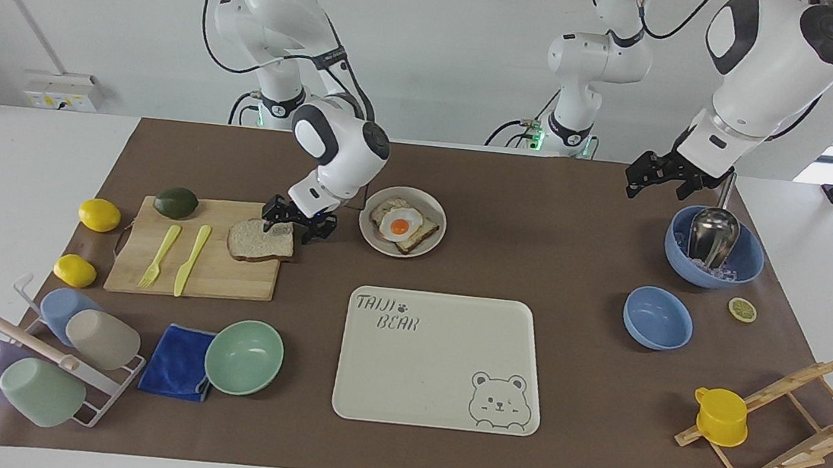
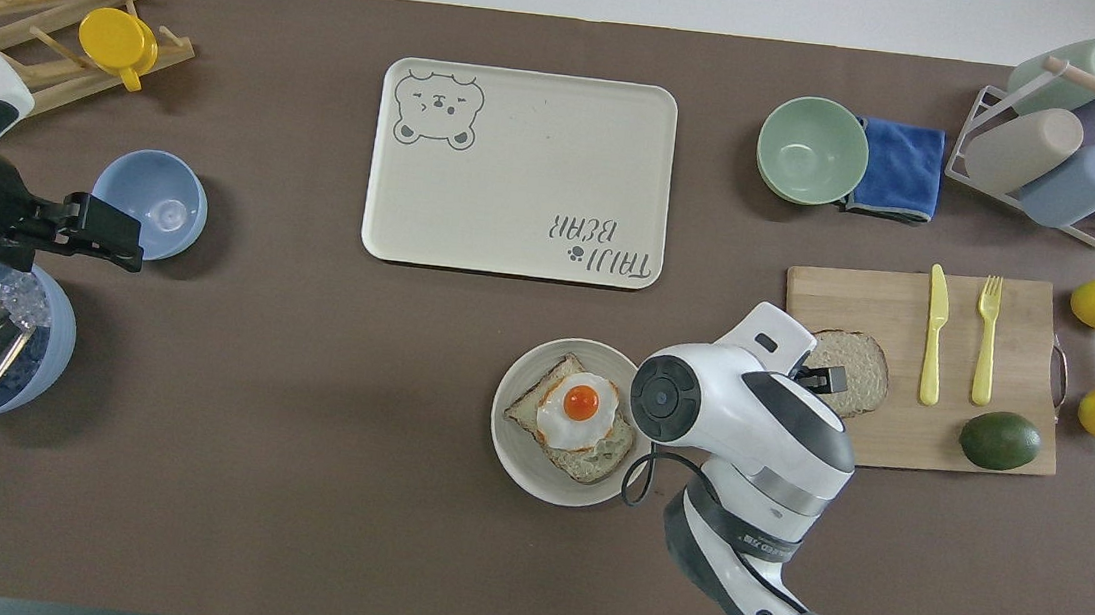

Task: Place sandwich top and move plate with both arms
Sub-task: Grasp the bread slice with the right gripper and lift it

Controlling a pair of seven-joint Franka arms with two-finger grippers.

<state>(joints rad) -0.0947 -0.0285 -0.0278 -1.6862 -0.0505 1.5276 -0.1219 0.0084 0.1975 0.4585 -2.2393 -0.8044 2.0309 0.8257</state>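
The sandwich top (image 1: 257, 241) lies flat on the wooden cutting board (image 1: 214, 276) at the right arm's end; it also shows in the overhead view (image 2: 862, 363). The plate (image 1: 366, 226) stands beside the board and holds a toasted slice with a fried egg (image 1: 400, 226); its rim shows in the overhead view (image 2: 506, 446). My right gripper (image 1: 295, 222) is open and low at the slice's corner nearest the plate, fingers spread about that edge. My left gripper (image 1: 659, 178) is open and empty, waiting in the air by the blue bowl with a metal scoop (image 1: 745, 269).
A cream bear tray (image 1: 434, 373) lies farther from the robots than the plate. A mint bowl (image 1: 244, 357) and blue cloth (image 1: 174, 371) lie farther out than the board. Yellow cutlery and an avocado (image 1: 176, 202) share the board. A small blue bowl (image 1: 657, 318) is near the scoop bowl.
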